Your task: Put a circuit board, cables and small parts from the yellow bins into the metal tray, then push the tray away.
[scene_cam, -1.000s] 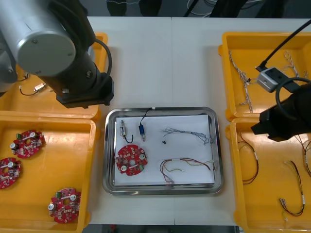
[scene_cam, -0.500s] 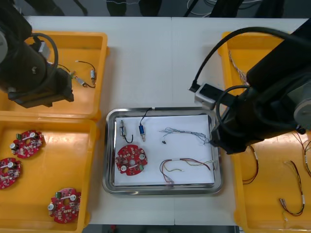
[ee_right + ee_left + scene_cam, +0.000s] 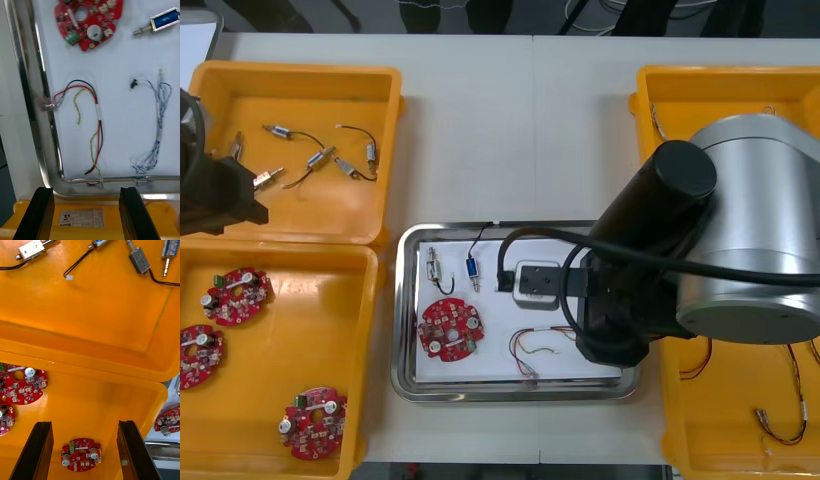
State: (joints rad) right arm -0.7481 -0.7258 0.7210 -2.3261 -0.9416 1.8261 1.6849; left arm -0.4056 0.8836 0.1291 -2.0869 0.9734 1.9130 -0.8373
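The metal tray (image 3: 405, 300) is white inside and holds a round red circuit board (image 3: 448, 330), two small metal parts (image 3: 436, 268) and a red and yellow cable (image 3: 538, 345). My right arm (image 3: 650, 290) hangs over the tray's right part. In the right wrist view my right gripper (image 3: 89, 213) stands open over the rim between the tray (image 3: 37, 112) and a yellow bin (image 3: 80, 219). Beyond its fingers lie the red and yellow cable (image 3: 98, 116), a blue and white cable (image 3: 157, 131) and the board (image 3: 88, 20). My left gripper (image 3: 84, 452) is open, high above the left bins.
The far left bin (image 3: 380, 150) holds several small metal parts with black leads. The near left bin (image 3: 365, 350) holds three circuit boards (image 3: 310, 425). Right bins (image 3: 650, 130) carry more cables. Bare table lies beyond the tray's far edge.
My right arm swung from the right bins in over the tray's right part. My left arm drew back to the left, uncovering the far left bin.
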